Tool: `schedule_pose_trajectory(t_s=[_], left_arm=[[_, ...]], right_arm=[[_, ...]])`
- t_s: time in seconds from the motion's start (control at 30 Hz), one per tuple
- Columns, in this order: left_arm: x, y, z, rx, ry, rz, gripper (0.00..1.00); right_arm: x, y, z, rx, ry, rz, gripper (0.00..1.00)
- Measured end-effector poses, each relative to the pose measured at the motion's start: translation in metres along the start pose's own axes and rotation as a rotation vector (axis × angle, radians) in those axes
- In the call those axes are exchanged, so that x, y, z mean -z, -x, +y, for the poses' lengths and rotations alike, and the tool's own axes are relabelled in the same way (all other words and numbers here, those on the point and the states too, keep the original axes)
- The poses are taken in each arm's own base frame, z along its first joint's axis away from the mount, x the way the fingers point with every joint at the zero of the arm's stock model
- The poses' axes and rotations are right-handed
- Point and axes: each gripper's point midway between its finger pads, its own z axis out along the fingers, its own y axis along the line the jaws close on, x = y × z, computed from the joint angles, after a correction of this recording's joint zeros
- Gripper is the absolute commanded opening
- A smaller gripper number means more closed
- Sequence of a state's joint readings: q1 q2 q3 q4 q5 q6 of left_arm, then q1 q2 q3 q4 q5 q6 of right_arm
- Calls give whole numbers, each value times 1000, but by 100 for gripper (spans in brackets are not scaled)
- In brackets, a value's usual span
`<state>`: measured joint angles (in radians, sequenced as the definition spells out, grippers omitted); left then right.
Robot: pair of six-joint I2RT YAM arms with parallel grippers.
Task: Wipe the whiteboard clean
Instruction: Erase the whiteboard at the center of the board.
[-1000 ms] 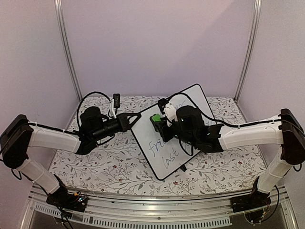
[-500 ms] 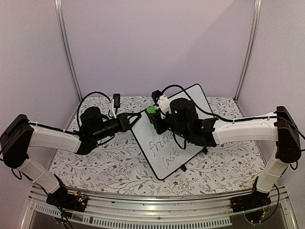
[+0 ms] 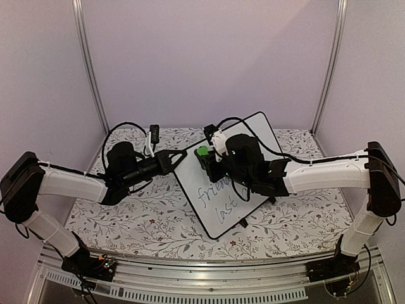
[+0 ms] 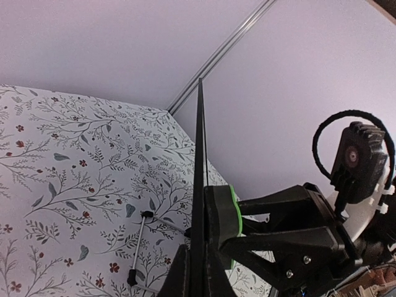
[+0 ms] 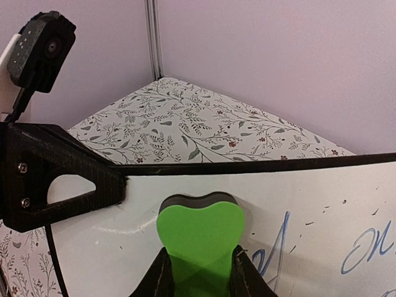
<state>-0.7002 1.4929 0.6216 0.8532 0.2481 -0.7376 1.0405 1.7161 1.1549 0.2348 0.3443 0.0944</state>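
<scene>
From above: large white rectangular whiteboard (image 3: 212, 206) with thin black rim, set askew over the floral-patterned desk (image 3: 126, 221). Long axis running from the left hand (image 3: 183, 154) toward the far right, written face up, dark handwriting (image 3: 218, 199) just nearer than the right hand (image 3: 204, 158).

Left wrist: seen edge-on as a thin black line rising from between the left hand's clamped fingers.

Right wrist: right hand narrowed onto a small green heart-topped eraser (image 5: 199, 232), pressed against the white face just under the rim. Left hand pinching the board's edge to its left, blue strokes to its right.

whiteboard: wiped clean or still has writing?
Still has writing. Handwriting shows on the lower whiteboard in the top view; the right wrist view shows blue strokes beside the green eraser.
</scene>
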Motion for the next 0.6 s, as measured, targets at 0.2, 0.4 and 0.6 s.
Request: schedule_pose_trajectory(t_s=[0.2,0.4,0.6], left_arm=[[0,0,0,1,2,0,0],[0,0,1,2,3,0,0],[0,0,0,0,1,-1,0]], right_arm=[[5,-13,4,-7,11,31,28],[7,-19,6,-6,11,44,28],[13,-29,6,-14,13,71,29]])
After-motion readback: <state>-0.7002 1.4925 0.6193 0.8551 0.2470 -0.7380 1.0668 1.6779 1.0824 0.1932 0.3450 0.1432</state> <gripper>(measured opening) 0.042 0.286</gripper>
